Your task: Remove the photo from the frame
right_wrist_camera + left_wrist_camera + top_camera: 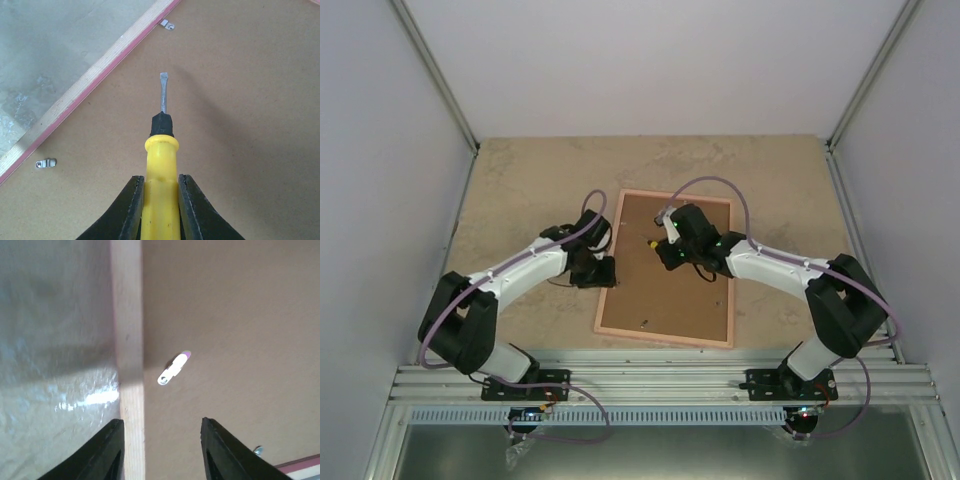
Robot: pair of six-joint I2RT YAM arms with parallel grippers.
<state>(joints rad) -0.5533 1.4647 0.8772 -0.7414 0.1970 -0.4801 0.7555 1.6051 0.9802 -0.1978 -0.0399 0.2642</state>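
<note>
The frame [610, 290] lies face down on the table, its tan wood rails with pink edges around the brown backing board [685, 290]. The photo is hidden under the board. My left gripper [593, 270] is open and empty, its jaws straddling the left rail [127, 340] close above it, near a small metal clip [174, 368]. My right gripper [667, 250] is shut on a yellow-handled screwdriver [160, 165]. Its flat blade [162, 95] points across the board [240, 100] toward the rail [90, 80]. Two clips [167, 24] [46, 163] sit along that rail.
The sandy table top [520, 180] surrounds the frame. White walls with metal posts [440, 80] close in the left, right and back. A ribbed aluminium rail [660, 380] runs along the near edge by the arm bases. Another clip [645, 322] sits near the frame's near rail.
</note>
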